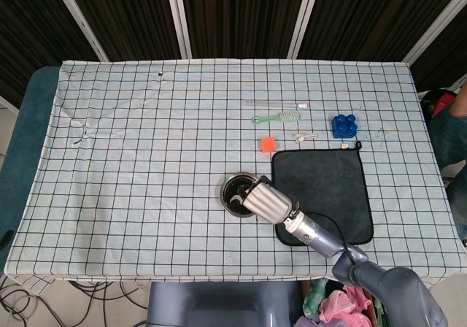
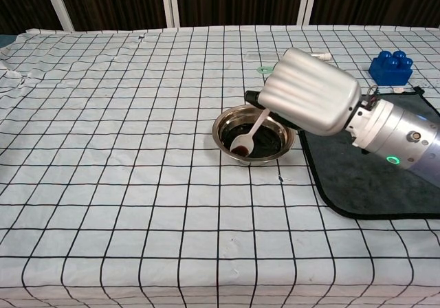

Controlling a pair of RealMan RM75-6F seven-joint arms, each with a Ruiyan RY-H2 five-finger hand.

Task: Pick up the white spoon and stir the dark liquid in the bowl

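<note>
Chest view, centre frame: right hand (image 2: 313, 91) grips the white spoon (image 2: 249, 135) by its handle, spoon head dipped in the dark liquid (image 2: 265, 141) of the metal bowl (image 2: 227, 121). Black cloth mat (image 2: 357, 184) lies right of the bowl. Left hand is out of frame.

The right hand (image 2: 311, 91) hangs knuckles-up, fingers curled, arm reaching forward-left.

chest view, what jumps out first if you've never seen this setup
The big silver right hand near the table's middle, holding a white spoon whose tip dips into dark liquid in a steel bowl. Just right of the bowl lies a dark cloth, with a blue block beyond it.
</note>
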